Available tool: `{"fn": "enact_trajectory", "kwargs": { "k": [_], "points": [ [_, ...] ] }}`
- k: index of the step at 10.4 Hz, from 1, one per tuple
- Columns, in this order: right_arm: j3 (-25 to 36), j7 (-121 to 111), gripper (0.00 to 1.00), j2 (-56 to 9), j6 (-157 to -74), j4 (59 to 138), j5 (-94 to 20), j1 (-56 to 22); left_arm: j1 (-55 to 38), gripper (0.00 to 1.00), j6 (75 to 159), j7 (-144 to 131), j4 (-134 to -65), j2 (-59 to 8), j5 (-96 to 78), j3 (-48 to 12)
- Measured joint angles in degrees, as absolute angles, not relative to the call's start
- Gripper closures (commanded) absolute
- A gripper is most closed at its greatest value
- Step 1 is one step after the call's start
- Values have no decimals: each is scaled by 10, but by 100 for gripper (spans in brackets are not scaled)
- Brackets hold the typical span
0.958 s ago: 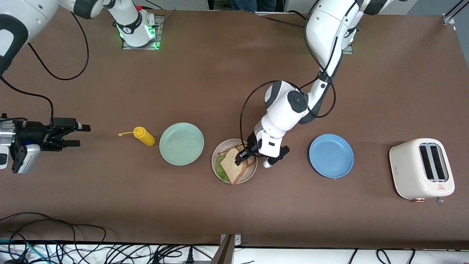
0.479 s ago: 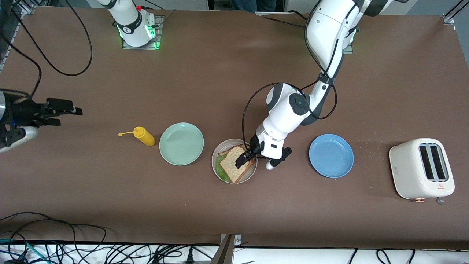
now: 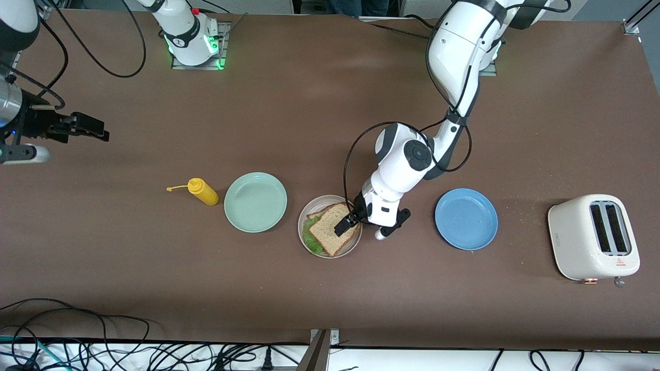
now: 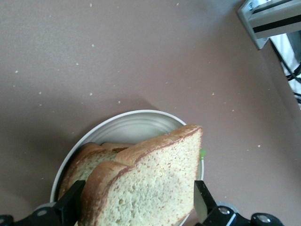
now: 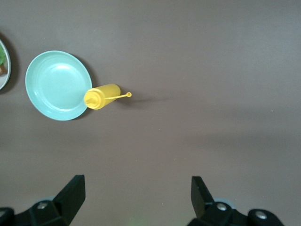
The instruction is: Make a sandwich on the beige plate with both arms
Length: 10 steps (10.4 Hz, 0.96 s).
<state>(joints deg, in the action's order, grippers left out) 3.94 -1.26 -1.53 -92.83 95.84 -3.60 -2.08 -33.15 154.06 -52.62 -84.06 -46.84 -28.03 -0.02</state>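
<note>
Sandwich (image 3: 330, 232): two pale, brown-crusted slices over ruffled green lettuce, lying on the beige plate (image 3: 304, 215). Left gripper (image 3: 346, 222) spread wide astride the top slice's edge. Right gripper (image 3: 87, 128) open, idle over bare table at the right arm's end.

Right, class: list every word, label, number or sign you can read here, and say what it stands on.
No text can be read.
Toaster: a small red triangle sign with red print under it, too small to read.
Right arm's base: a dark ring mark, unreadable.
</note>
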Motion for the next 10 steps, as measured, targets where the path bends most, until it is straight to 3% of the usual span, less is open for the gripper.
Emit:
{"fn": "enact_trajectory", "kwargs": {
  "k": [2,4,7,10],
  "points": [
    [34,-13,0,41,-960,1019,8,-7,-331,0,1537,-526,-842,-475,-280,1],
    [4,-9,0,61,-945,1028,36,-6,-330,0,1522,-526,-844,-480,-280,3],
    [-4,-4,0,63,-885,1024,33,-4,-329,0,1494,-526,-844,-480,-280,5],
    [-4,-4,0,39,-894,994,24,4,-329,0,1463,-525,-844,-479,-280,9]
  ]
}}
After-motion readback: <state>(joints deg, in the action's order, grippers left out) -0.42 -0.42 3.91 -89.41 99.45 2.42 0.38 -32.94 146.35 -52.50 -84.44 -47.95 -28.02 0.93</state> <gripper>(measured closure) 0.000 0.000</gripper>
